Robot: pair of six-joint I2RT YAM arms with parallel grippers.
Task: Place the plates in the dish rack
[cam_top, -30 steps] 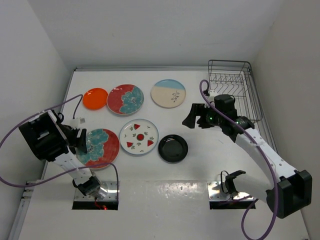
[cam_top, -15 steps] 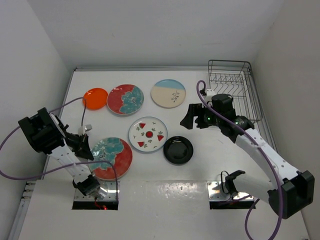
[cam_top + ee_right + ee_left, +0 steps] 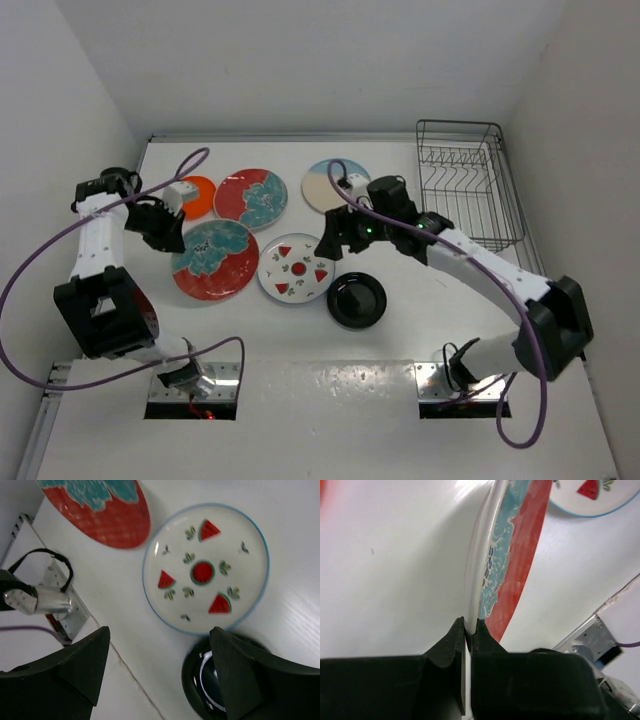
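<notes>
Found the dish rack (image 3: 462,180) at the far right, holding nothing. Noted the red flowered plate (image 3: 213,262) pinched by its rim in the left gripper (image 3: 469,627), apparently tipped off the table (image 3: 400,340), presumably for carrying rackward. Noted the right gripper (image 3: 159,656) spread wide above the watermelon plate (image 3: 296,268), likely lining up a grasp.

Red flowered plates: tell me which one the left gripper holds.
The near red plate, beside the watermelon plate: the left gripper pinches its rim. The far red plate lies free.
</notes>
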